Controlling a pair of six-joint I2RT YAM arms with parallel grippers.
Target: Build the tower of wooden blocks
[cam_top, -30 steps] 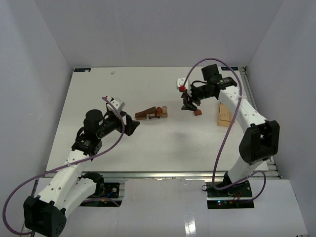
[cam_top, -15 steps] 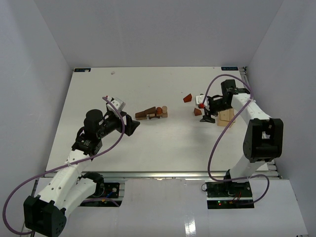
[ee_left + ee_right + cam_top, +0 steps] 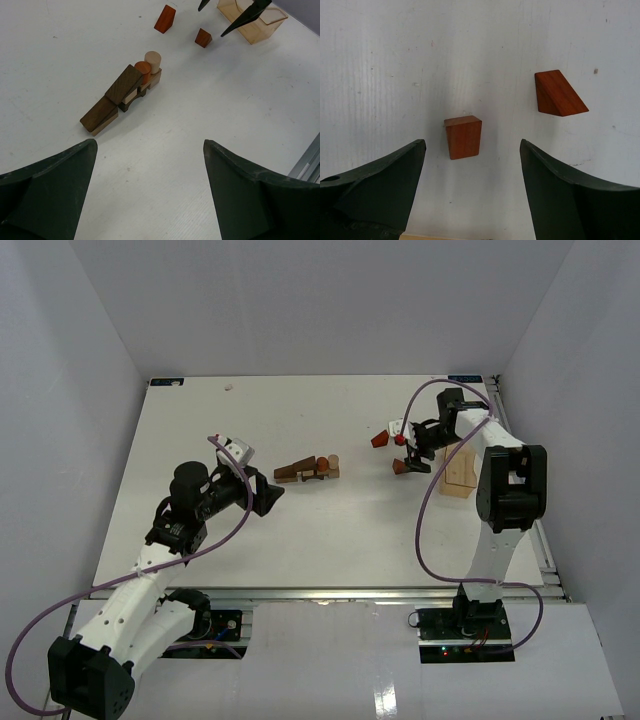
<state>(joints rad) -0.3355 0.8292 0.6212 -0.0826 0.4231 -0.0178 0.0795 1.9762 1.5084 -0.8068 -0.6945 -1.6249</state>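
Top view only gives the wood block tower (image 3: 308,470) as a low cluster mid-frame, close beside the left gripper but apart from the right arm. The left wrist view shows more: dark ramps, an arch, a pale cylinder (image 3: 152,61) upright. The left gripper (image 3: 149,145) has its fingers wide apart, holding nothing. The right wrist view shows the right gripper (image 3: 472,144) spread around a small red block (image 3: 463,136) without touching it, and a red wedge (image 3: 560,95) upper right
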